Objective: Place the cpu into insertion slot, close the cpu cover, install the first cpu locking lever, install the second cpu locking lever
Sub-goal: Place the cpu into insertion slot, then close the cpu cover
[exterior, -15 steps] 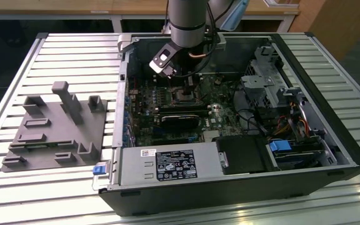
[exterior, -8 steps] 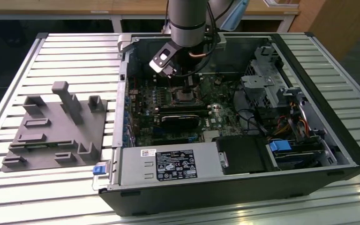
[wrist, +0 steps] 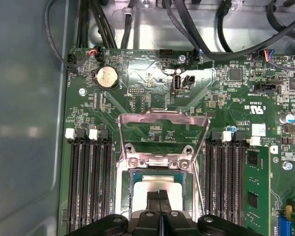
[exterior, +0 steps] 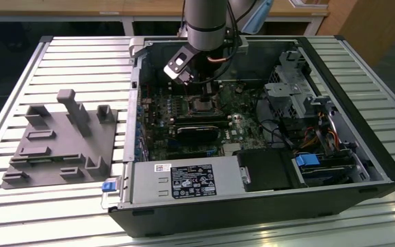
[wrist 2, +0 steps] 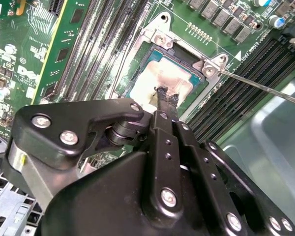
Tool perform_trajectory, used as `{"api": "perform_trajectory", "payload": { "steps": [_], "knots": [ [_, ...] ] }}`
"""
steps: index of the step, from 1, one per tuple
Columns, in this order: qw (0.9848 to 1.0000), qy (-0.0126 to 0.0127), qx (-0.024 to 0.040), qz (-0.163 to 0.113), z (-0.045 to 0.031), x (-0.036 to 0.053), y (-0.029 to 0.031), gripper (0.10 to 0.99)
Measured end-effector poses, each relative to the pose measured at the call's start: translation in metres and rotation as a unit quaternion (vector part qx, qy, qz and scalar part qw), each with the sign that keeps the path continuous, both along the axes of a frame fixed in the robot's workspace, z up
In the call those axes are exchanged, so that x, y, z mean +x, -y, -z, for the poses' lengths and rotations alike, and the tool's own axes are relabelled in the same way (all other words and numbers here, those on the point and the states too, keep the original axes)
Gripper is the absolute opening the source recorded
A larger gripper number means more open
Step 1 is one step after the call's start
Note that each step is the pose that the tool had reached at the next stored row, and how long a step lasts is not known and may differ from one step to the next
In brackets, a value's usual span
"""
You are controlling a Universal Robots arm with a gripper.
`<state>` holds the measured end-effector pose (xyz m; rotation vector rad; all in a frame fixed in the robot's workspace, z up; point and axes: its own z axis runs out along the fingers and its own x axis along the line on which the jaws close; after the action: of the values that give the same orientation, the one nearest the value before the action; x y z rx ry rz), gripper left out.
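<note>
Second wrist view: gripper (wrist 2: 164,96) clenched, fingertips pressed together with nothing between them, tips touching the top of the cpu (wrist 2: 155,78); cpu lies flat in the insertion slot (wrist 2: 182,55), pale smear on its lid; thin locking lever (wrist 2: 260,87) juts over the memory slots (wrist 2: 236,110); first wrist view: white print scattered on the motherboard (wrist: 152,73); exterior view: gripper (exterior: 204,92) toward the computer case's (exterior: 252,216) 12 o'clock, white sticker (exterior: 191,181) at 8 o'clock, grey fixture (exterior: 60,139) beyond 9 o'clock.
</note>
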<state>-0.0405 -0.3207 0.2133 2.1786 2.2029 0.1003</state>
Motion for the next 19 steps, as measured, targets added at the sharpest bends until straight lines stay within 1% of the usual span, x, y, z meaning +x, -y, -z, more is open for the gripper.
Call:
{"api": "perform_trajectory", "payload": {
  "steps": [10, 14, 19],
  "knots": [
    [1.0, -0.0002, 0.0001, 0.0, -0.0023, 0.0, 0.0, 0.106],
    [1.0, -0.0002, 0.0001, 0.0, -0.0048, 0.0, 0.0, 0.106],
    [1.0, -0.0002, 0.0001, 0.0, -0.0061, 0.0, 0.0, 0.106]
  ]
}}
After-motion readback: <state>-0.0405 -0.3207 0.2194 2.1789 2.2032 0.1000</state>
